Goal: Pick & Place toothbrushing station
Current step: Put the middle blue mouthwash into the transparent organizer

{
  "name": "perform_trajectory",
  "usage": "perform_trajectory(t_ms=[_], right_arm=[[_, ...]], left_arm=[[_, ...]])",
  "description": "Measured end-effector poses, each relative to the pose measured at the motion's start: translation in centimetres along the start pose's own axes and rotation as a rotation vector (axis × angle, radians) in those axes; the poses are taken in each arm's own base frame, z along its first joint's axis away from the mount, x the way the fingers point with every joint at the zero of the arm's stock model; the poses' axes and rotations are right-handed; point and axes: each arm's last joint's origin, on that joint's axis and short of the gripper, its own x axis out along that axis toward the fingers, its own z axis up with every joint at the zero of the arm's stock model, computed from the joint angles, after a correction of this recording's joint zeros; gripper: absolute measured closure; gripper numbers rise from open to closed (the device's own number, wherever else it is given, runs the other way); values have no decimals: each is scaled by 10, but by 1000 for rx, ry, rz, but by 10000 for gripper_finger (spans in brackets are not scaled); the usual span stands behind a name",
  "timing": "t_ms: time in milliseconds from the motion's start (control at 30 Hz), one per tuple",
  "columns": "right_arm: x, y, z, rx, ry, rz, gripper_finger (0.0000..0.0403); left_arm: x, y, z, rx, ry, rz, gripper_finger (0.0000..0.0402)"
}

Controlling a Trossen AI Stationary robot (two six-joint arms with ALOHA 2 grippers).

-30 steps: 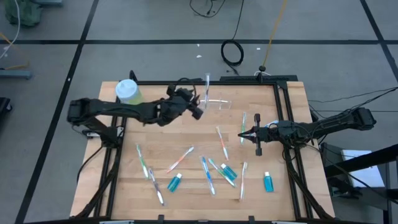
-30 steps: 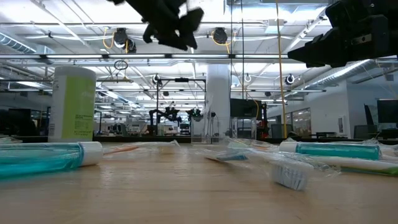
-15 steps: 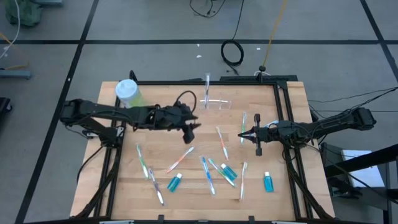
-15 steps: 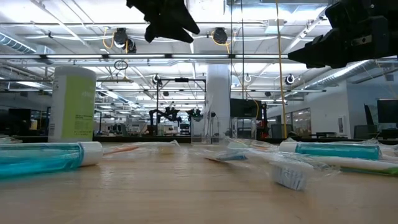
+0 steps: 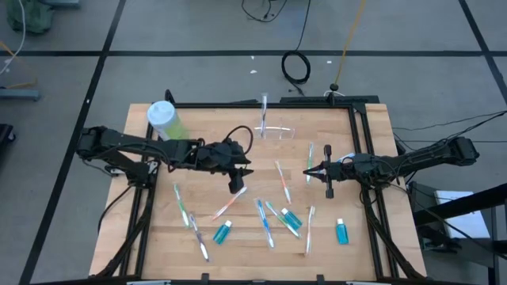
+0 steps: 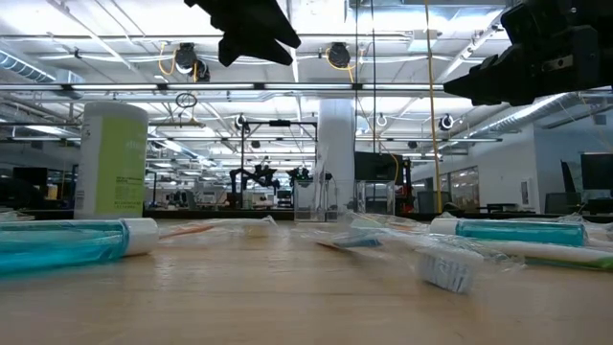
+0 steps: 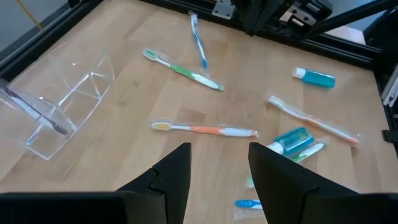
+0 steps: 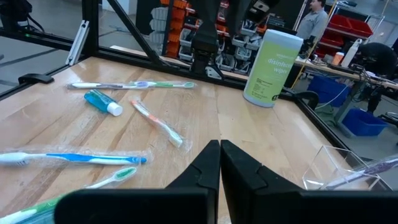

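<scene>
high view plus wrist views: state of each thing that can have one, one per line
left hand: open, empty, above the table
right hand: shut, empty
clear cup: upright, one toothbrush in it
orange toothbrush: flat on the wood, loose
green bottle: upright, cap on
teal tube: lying flat, capped
</scene>
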Motion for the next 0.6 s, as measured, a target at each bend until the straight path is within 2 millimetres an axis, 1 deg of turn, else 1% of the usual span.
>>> perform_trajectory(t_ms=[400, 467, 600], right_arm=[[0, 0, 0, -1, 0, 0, 397], [0, 0, 0, -1, 0, 0, 397], [0, 0, 0, -1, 0, 0, 397]], left_arm=[[0, 0, 0, -26, 3, 0, 234], [2, 0, -4, -42, 50, -26, 233], [3, -1, -20, -60, 226, -84, 234]])
